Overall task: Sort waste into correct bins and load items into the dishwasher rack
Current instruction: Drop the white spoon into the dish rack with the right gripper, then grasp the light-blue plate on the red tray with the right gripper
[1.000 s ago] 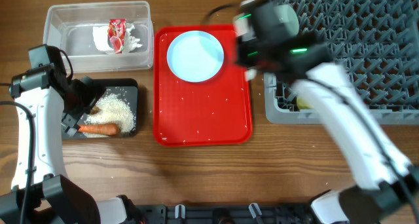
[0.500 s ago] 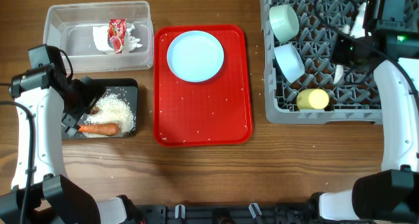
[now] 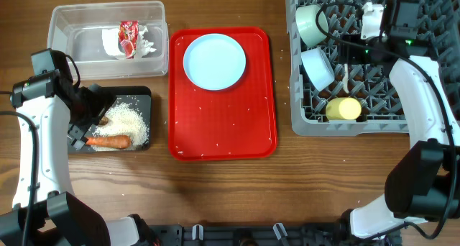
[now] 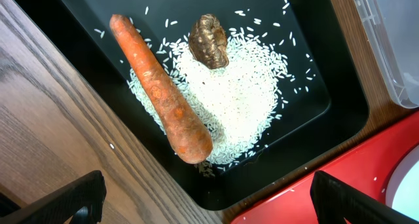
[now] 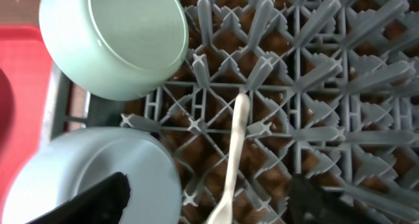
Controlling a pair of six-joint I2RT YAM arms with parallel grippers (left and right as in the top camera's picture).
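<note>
Rack (image 3: pixel 359 126) stands at the right of the table and is the largest item we examined. Red tray (image 3: pixel 223 131), at centre, bears the plate (image 3: pixel 214 61) at its far end, not yet loaded. Black tray (image 3: pixel 141 94), at the near left, holds the carrot (image 3: pixel 109 140) and rice (image 3: pixel 129 120). The left claw (image 4: pixel 209 191) hangs over it, jaws wide apart and empty. In the rack's left part we find the far bowl (image 3: pixel 311 23), the near bowl (image 3: pixel 318 67) and, nearest, the yellow cup (image 3: pixel 343 109).

Right claw (image 5: pixel 209 181) hovers over the rack, jaws spread well apart, gripping nothing. The spoon (image 5: pixel 234 145) lies below between its fingers, just right of the near bowl, and touches neither finger as far as we can see.

The spoon's long axis runs far to near, slightly aslant. The slim handle points far and the wider end near, and it lies flat in a channel between pegs.

We judge the step in hand to be leaving the spoon in place. We recommend raising the claw straight up with jaws kept wide, so neither finger drags the handle or catches a peg, then going to the plate.
</note>
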